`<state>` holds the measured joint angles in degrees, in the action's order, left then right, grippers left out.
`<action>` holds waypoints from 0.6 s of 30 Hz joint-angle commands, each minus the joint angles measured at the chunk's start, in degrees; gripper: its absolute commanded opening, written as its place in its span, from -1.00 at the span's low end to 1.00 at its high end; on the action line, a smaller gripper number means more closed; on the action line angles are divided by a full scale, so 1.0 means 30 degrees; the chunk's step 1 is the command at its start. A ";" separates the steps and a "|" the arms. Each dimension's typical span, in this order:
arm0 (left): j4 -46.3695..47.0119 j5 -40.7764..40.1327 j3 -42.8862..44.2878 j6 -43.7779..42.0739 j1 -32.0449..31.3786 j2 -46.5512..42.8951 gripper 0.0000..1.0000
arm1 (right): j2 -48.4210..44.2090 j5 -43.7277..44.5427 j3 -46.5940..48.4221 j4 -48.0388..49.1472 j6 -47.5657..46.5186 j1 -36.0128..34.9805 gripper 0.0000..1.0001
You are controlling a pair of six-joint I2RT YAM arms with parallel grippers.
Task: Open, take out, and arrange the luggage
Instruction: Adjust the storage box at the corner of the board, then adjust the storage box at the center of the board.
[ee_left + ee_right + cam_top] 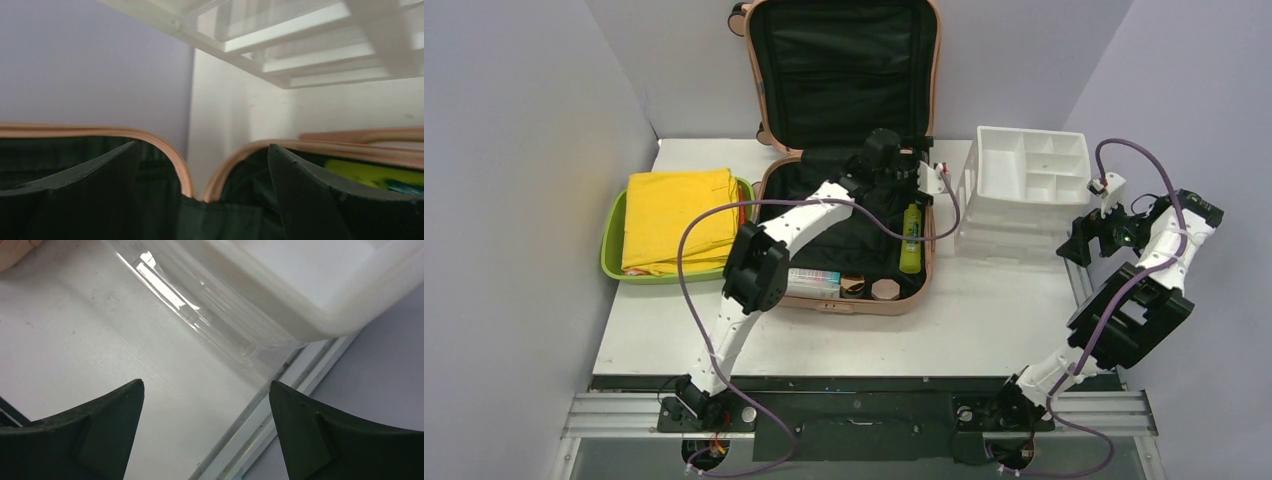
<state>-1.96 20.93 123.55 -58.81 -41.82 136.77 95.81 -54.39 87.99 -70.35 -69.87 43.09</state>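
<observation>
Nearest the arm bases, bare table (984,330) runs up to the front wall of the luggage (854,306). The luggage lies open at the table's middle, its lid propped upright against the back wall, so the lower half is free to reach into. Along that front wall sit a small box (814,282) and two round pots (869,288). Just right of them a lime-green bottle (911,240) lies lengthwise; none of these is out yet. The left gripper (202,150) hangs high over the shell near the hinge, spread wide with nothing between its fingers. Its wrist view looks across the pink rim toward the white organizer (1014,200). I'd judge the bottle its likeliest target, though that view is too close to be sure. The right gripper (206,385) hovers over the table by the organizer's near right corner, likewise spread and empty, clear of the other arm. At far left a folded yellow cloth (674,215) lies in a green tub (614,245)
</observation>
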 commanded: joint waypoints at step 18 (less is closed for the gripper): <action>-0.6556 0.9746 0.2298 1.3974 -0.0240 -0.1249 1.00 | 0.0547 0.2168 -0.0641 0.4465 -0.4036 -0.1744 0.86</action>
<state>-21.69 45.58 128.64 -22.33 -42.63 130.87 95.48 -46.41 82.32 -54.63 -72.88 38.79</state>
